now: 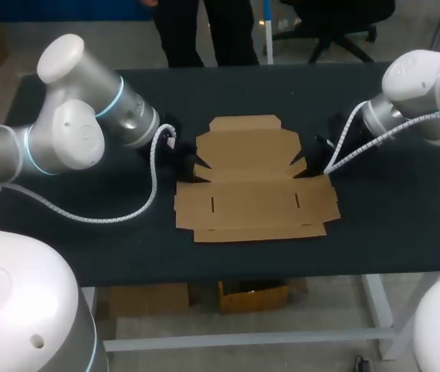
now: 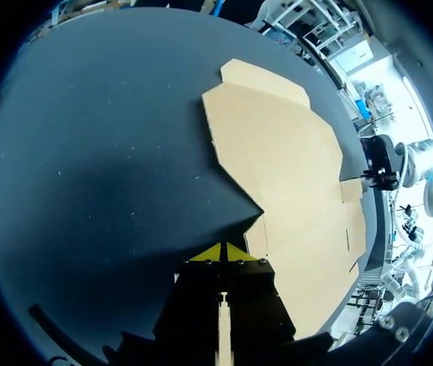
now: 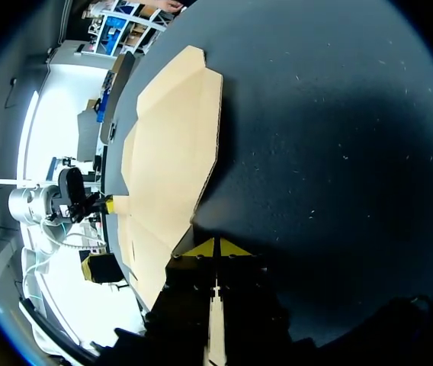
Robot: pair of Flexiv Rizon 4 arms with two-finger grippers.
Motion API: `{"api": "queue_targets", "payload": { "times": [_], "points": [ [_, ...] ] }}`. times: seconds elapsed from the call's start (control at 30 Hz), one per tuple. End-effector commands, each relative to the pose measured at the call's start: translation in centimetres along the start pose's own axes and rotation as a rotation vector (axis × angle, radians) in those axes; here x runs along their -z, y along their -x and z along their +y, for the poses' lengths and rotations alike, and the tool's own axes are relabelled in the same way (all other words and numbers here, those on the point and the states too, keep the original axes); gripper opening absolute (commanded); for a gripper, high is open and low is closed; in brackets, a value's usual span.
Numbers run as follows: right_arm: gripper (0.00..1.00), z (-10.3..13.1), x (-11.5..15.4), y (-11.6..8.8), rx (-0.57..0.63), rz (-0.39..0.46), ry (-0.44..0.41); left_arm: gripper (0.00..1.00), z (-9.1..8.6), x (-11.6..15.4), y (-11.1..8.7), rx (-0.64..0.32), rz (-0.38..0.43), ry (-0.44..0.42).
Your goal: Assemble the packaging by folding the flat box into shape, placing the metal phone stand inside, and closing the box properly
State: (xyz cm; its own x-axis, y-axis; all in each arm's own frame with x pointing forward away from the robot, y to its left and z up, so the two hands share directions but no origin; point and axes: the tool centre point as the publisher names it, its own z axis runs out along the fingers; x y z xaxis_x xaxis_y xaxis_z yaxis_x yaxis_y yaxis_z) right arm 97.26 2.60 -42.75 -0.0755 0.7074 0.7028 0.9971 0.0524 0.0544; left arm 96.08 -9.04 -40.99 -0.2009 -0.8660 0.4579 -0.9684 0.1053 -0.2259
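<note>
The flat box (image 1: pixel 255 182) lies unfolded in the middle of the dark tabletop (image 1: pixel 88 232), a sheet of brown cardboard with its panels and flaps spread out; a shorter flap points to the far edge and a wider panel with two small slots lies nearer the robot. The left arm (image 1: pixel 73 128) comes in from the left, and the left hand (image 1: pixel 178 164) sits low just beside the box's left edge, near the notch where the side flaps meet. The right arm (image 1: pixel 421 89) comes in from the right, and the right hand (image 1: pixel 314 161) sits just beside the matching notch on the box's right edge. In the left wrist view the left hand's two yellow tips are pressed together with nothing between them, the cardboard's edge just ahead and to one side of them. In the right wrist view the right hand is narrow in the same way, tips meeting on nothing, with the box's edge close beside them. Whether either hand touches the cardboard I cannot tell. A white coiled cable (image 1: pixel 127 213) hangs from the left arm over the tabletop, well apart from the box
</note>
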Motion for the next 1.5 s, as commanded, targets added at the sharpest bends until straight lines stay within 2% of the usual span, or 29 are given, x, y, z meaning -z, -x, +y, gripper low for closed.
{"api": "queue_targets", "payload": {
  "times": [0.03,0.43,1.1,1.5],
  "points": [
    [0.00,0.1,0.1,-0.2,-0.001,-0.005,-0.003,0.00,-0.4,-0.5,0.0,0.001,-0.002,0.008],
    [0.00,-0.3,0.2,-0.7,-0.024,-0.050,0.005,0.00,-0.4,-0.4,-0.6,-0.018,-0.011,0.010],
    [0.00,-0.6,1.0,-1.5,-0.063,-0.138,0.030,0.00,-0.8,-0.9,-2.4,-0.063,-0.094,0.007],
    [0.00,-0.7,0.7,-2.4,-0.094,-0.199,0.038,0.00,-0.9,-0.3,-3.3,-0.065,-0.155,-0.032]
  ]
}}
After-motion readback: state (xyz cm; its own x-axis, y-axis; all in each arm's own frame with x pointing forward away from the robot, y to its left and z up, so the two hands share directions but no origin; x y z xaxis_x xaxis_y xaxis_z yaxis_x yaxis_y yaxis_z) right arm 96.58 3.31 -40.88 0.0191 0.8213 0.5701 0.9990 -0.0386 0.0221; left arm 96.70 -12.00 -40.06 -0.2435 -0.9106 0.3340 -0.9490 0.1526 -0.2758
